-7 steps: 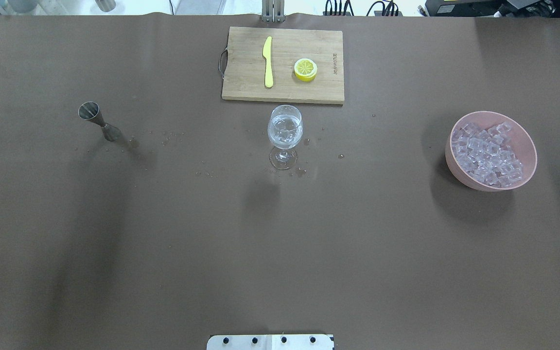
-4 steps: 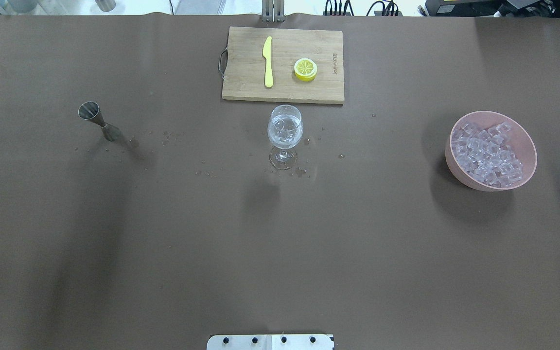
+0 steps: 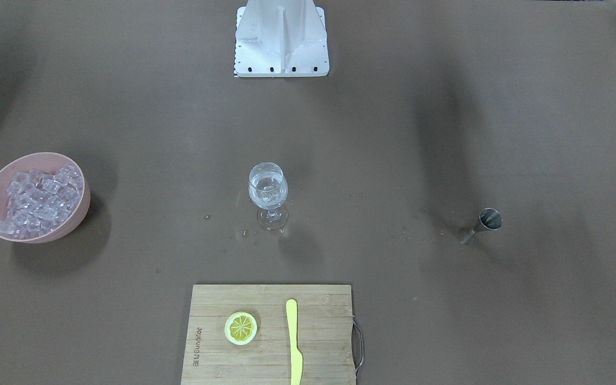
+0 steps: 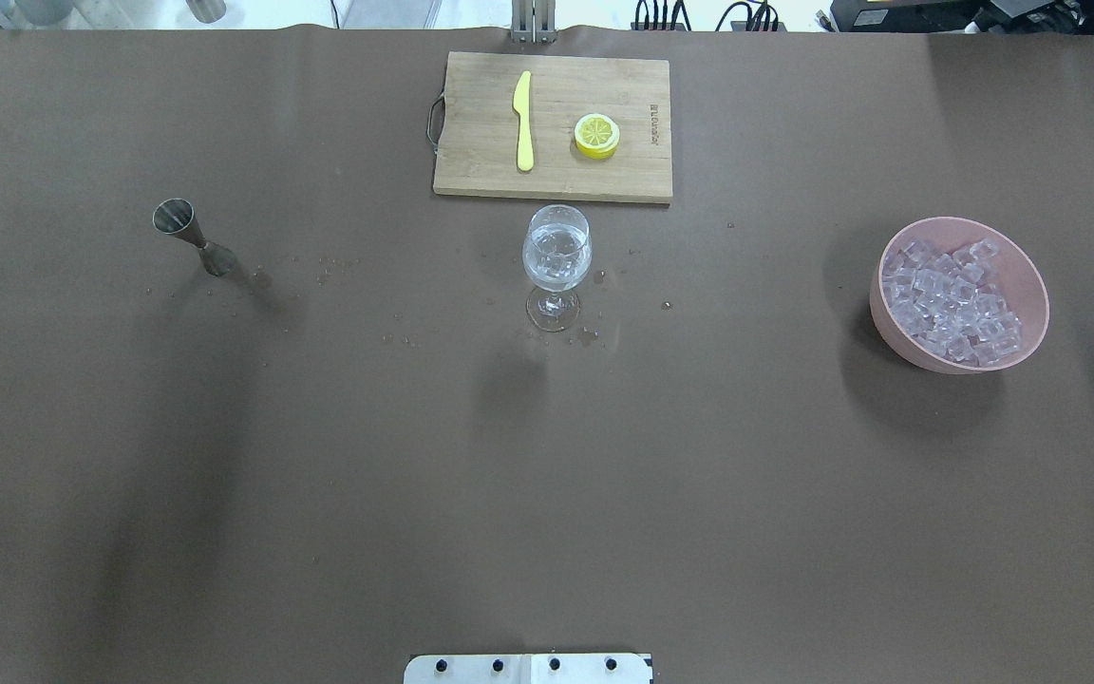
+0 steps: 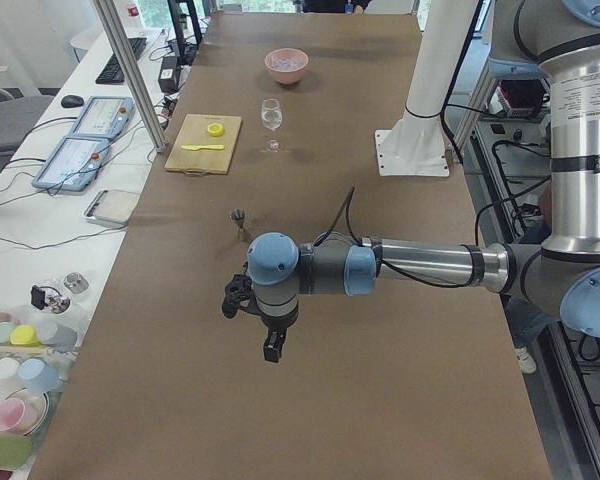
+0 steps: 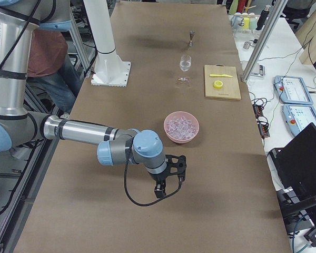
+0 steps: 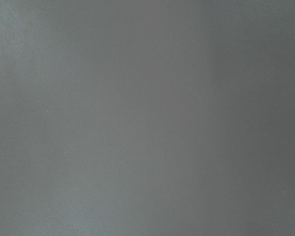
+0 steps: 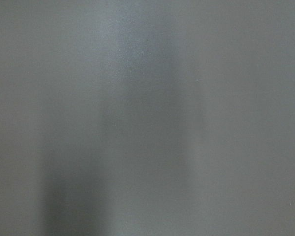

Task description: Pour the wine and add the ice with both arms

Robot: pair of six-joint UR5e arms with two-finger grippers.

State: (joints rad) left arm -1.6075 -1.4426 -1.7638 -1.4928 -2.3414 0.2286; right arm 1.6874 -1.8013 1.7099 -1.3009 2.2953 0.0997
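A stemmed glass [image 4: 556, 256] stands upright mid-table, holding clear wine [image 3: 268, 193] and a few ice cubes. More ice [image 4: 953, 302] is heaped in a pink bowl [image 4: 1031, 285] to the right. A steel jigger [image 4: 191, 237] stands upright to the left. Neither arm shows in the overhead or front view. In the side views my left gripper [image 5: 252, 325] hangs over bare table short of the jigger [image 5: 239, 222]. My right gripper [image 6: 168, 182] hangs just short of the bowl [image 6: 196, 126]. I cannot tell whether either is open or shut. Both wrist views show only blurred table surface.
A wooden cutting board [image 4: 480, 142] lies beyond the glass with a yellow knife [image 4: 523, 122] and a lemon slice [image 4: 596, 135] on it. Droplets [image 4: 590, 334] spot the table around the glass foot. The white base [image 3: 281, 37] stands at the robot's edge. A person [image 6: 47, 52] stands behind the robot.
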